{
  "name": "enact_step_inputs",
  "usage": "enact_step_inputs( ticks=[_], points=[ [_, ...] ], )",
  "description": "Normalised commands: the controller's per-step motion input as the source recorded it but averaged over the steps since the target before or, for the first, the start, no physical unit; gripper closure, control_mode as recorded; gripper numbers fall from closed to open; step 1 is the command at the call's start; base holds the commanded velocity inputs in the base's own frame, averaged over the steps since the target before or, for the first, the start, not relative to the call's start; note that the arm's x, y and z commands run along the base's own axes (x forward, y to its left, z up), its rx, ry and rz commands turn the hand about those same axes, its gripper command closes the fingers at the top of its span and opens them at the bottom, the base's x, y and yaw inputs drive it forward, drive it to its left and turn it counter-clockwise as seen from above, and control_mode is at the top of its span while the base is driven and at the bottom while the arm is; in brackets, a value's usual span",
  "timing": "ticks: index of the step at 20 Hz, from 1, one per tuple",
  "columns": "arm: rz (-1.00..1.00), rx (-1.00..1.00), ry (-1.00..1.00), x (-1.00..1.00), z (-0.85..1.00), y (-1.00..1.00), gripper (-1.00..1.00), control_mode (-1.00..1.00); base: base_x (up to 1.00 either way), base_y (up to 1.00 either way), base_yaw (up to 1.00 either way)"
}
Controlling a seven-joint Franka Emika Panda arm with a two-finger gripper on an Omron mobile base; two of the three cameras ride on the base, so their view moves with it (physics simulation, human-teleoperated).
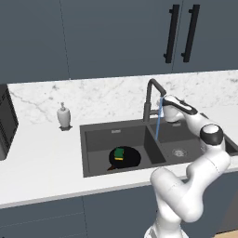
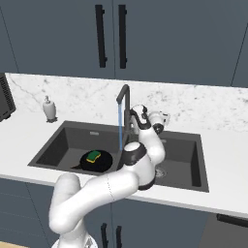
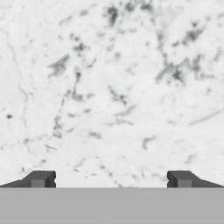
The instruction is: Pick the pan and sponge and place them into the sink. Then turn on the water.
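Observation:
The black pan (image 1: 126,159) lies in the left basin of the dark grey sink (image 1: 95,131), with the green and yellow sponge (image 1: 119,153) resting on it. From the other side the pan (image 2: 99,162) and the sponge (image 2: 93,156) sit the same way in the sink (image 2: 58,145). A thin blue stream of water (image 1: 158,123) falls from the gooseneck tap (image 1: 149,100) down by the divider between the basins. My gripper (image 1: 165,103) hovers just right of the tap's spout, open and empty. In the hand view the gripper (image 3: 111,178) faces the marble backsplash with its fingertips (image 3: 40,178) far apart.
A white soap dispenser (image 1: 63,116) stands on the counter left of the sink. A dark appliance (image 1: 6,122) sits at the far left. Cabinets with black handles (image 1: 180,33) hang above. The right basin (image 1: 181,139) lies under my arm.

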Motion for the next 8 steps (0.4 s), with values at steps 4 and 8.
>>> enact_step_inputs(
  ticks=[4,8],
  points=[
    [0.00,0.01,0.00,0.16,-0.04,-0.59,-1.00,-1.00,0.00,0.00,0.00],
    [0.00,0.00,0.00,0.02,-0.05,-0.37,-1.00,-1.00,0.00,0.00,0.00]
  ],
)
